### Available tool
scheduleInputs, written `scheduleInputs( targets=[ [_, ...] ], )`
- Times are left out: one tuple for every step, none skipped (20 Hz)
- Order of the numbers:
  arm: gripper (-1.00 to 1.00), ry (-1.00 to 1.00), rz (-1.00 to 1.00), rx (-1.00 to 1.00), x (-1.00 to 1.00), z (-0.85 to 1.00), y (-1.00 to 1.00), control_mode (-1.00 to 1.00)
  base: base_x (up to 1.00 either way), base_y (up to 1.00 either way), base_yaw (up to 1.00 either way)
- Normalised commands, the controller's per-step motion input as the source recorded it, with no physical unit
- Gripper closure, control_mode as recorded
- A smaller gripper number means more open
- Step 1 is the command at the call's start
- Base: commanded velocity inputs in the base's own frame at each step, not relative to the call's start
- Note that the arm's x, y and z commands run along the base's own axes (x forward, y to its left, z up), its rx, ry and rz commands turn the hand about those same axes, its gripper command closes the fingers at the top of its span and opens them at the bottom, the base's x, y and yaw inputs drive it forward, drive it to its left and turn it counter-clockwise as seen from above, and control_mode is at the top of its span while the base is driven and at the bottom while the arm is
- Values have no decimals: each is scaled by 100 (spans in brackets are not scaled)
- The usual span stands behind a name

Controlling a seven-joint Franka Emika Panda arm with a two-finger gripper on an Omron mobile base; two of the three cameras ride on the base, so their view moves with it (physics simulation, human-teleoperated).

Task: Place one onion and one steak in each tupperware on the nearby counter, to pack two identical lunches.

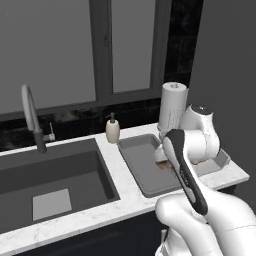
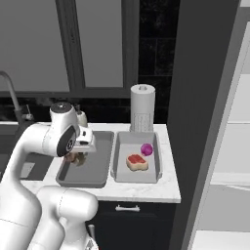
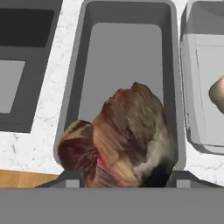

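My gripper (image 3: pixel 127 179) is shut on a brown-red marbled steak (image 3: pixel 127 140), held above the near end of the left grey tupperware (image 3: pixel 124 52), whose floor is bare. From the right base view this held steak (image 2: pixel 75 158) hangs under the hand over the left tupperware (image 2: pixel 97 158). The right tupperware (image 2: pixel 128 141) holds a purple onion (image 2: pixel 146 149) and a second steak (image 2: pixel 137 162). In the left base view the forearm hides most of the hand, and a bit of the steak (image 1: pixel 164 164) shows over the tupperware (image 1: pixel 142 160). Both containers sit on the white marble counter (image 2: pixel 166 188).
A paper-towel roll (image 2: pixel 142 107) stands behind the right container. A soap dispenser (image 1: pixel 112 130) and a faucet (image 1: pixel 32 117) stand by the dark sink (image 1: pixel 50 175) to the left. A tall dark panel and the open white fridge (image 2: pixel 229 146) close the counter's right end.
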Motion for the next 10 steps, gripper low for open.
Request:
scheduleInputs(
  targets=[
    [100,0,0,0,100,-88,0,-100,0,0,0],
    [100,0,0,-1,99,-58,0,-100,0,0,0],
    [100,6,0,-1,95,-30,0,-100,0,0,0],
    [100,8,0,-1,96,-16,0,-100,0,0,0],
    [100,7,-1,-2,99,-18,0,-100,0,0,0],
    [100,11,-1,-3,99,-9,3,-100,0,0,0],
    [100,10,-1,-2,97,-4,10,-100,0,0,0],
    [100,10,0,-2,91,0,12,-100,0,0,0],
    [100,9,0,-1,81,0,16,-100,0,0,0],
    [100,9,-1,-1,68,0,18,-100,0,0,0]
  ],
)
